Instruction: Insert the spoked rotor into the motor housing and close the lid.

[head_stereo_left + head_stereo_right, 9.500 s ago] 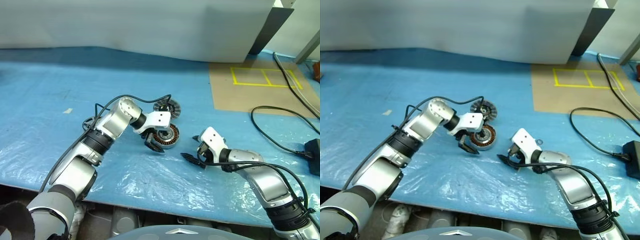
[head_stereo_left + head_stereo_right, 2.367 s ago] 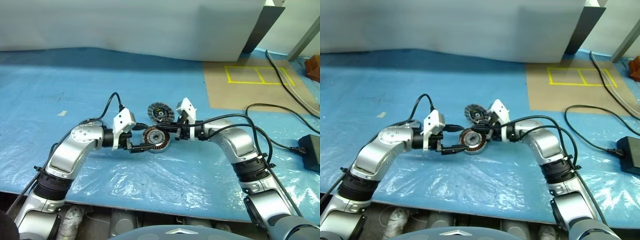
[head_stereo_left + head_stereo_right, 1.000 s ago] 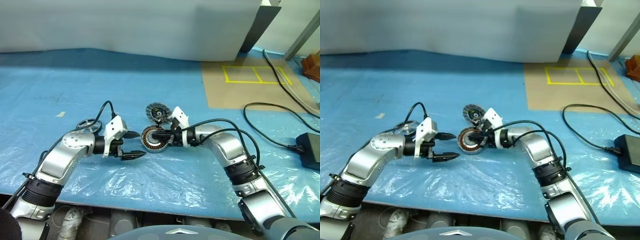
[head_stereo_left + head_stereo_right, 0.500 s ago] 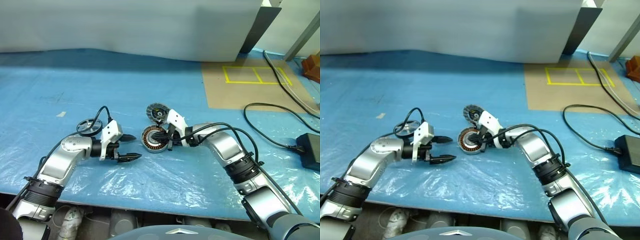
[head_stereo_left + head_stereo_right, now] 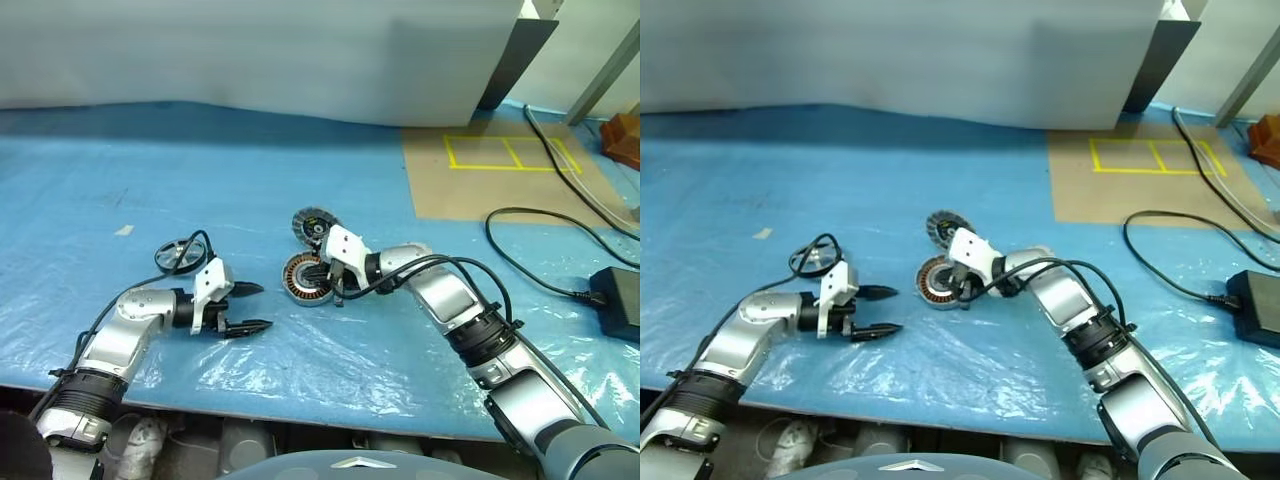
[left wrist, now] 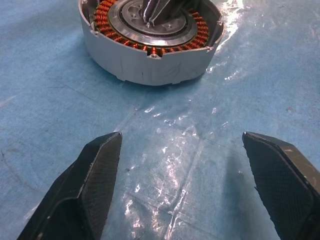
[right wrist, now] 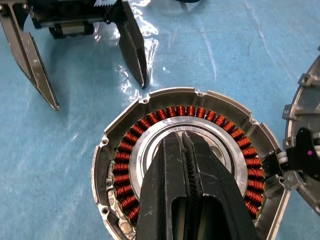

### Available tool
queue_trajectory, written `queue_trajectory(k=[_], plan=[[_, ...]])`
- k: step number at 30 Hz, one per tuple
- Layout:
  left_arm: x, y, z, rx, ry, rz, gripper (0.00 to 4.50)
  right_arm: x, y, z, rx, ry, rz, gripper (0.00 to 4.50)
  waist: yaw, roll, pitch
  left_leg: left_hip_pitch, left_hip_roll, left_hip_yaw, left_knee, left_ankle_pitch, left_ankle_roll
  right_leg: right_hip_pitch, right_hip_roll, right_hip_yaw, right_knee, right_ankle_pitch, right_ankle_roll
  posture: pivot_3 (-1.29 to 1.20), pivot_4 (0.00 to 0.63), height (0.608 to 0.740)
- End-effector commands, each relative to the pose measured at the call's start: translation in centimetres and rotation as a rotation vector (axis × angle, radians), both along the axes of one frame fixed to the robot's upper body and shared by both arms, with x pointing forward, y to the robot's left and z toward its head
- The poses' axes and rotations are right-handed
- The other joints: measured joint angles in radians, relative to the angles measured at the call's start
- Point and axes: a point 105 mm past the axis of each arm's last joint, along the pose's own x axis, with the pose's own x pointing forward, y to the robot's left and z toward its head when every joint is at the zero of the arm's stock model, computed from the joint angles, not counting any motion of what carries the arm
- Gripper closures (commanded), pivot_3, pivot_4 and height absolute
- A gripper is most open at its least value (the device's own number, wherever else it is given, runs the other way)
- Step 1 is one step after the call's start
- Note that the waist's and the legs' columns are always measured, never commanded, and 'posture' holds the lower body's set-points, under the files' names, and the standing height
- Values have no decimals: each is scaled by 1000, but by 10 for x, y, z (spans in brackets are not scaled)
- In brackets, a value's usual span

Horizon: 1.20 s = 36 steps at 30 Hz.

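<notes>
The motor housing point(image 5: 303, 281) lies open on the blue sheet, its copper windings point(image 7: 165, 114) ringing a metal hub. Joined to its far rim, the lid point(image 5: 313, 224) lies with its silvery inner face up. My right gripper point(image 7: 183, 142) is shut and empty, tips over the hub. The left gripper point(image 5: 253, 308) stands open just left of the housing, a short gap away, low over the sheet with nothing between its fingers point(image 6: 97, 172). Behind the left wrist, the black spoked rotor point(image 5: 170, 258) lies flat, partly crossed by the arm's cable.
A brown board point(image 5: 500, 175) with yellow tape lines sits at the back right. A black cable point(image 5: 545, 225) runs to a power adapter point(image 5: 615, 300) on the right. A grey panel bounds the back; the table's front edge is close below the arms.
My left gripper has drawn back leftward from the housing and sunk toward the sheet, still open. The right gripper has rolled about its own axis, tips coming over to the hub.
</notes>
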Motion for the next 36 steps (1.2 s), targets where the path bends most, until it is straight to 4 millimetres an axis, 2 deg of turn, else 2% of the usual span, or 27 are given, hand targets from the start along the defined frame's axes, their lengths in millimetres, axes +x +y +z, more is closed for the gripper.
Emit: queue_trajectory(k=[1, 6, 8, 12, 15, 18, 24, 28, 31, 33, 36], plan=[[4, 4, -1, 13, -24, 3, 454, -4, -19, -41, -120, 106, -74, 4470, 1, 0, -4, 0, 0, 0, 0, 0, 0, 0, 0, 0, 0, 0, 0, 0, 150, 740], [7, -1, 3, 7, -37, -9, 454, -1, -20, -34, -30, 184, -130, 4470, 1, 0, -5, 2, 0, 0, 0, 0, 0, 1, 0, 1, 0, 0, 0, 0, 150, 740], [7, -2, 4, 7, -40, -12, 454, 2, -16, -18, 77, 211, -157, 4470, 4, 0, -5, 1, 0, 0, 0, 0, 0, 1, 0, 1, 0, 0, 0, 0, 150, 740], [6, -3, 6, 8, -41, -14, 454, -1, -8, 35, 344, 253, -98, 4470, 7, 0, -5, -5, 0, 0, 0, 0, 0, -6, 0, 1, -1, 0, 0, 0, 150, 740], [6, -5, 9, 4, -42, -13, 454, -4, -5, 56, 428, 263, -62, 4470, 7, 0, -5, -10, 0, 0, -1, 0, 0, -11, 1, 0, -1, 0, 0, 0, 150, 740], [6, -5, 10, 5, -40, -11, 454, -7, 0, 49, 382, 270, -55, 4470, 0, 0, -5, -10, 1, 0, -2, 0, 0, -11, 1, -1, -1, 0, 0, 0, 150, 740], [7, -5, 16, 6, -49, 0, 454, 2, 3, 31, 298, 246, -102, 4470, -3, 0, -4, -10, 1, 0, -2, 0, 0, -11, 1, -1, -2, 0, -1, 0, 150, 740], [26, 9, 42, -71, -94, 130, 454, -2, -4, 50, 395, 283, -100, 4470, -2, 0, -3, -10, 1, 0, -2, 0, 0, -12, 1, -1, -2, 0, -1, 0, 150, 740], [53, 17, 89, -212, -206, 317, 454, -10, -23, 57, 403, 297, -118, 4470, 10, -1, -2, -11, 1, 0, -2, 0, 0, -12, 1, -1, -2, 0, -1, 0, 150, 740], [51, 13, 119, -281, -210, 338, 454, -15, -36, 56, 383, 291, -141, 4470, 20, -4, -1, -12, 0, 0, -2, 0, 0, -11, 1, -1, -3, 0, -1, 0, 150, 740], [37, 5, 139, -227, -255, 293, 454, -22, -52, 47, 323, 278, -188, 4470, 19, -4, 0, -12, 0, 0, -3, 0, 0, -11, 1, -1, -3, 0, -1, 0, 150, 740]])
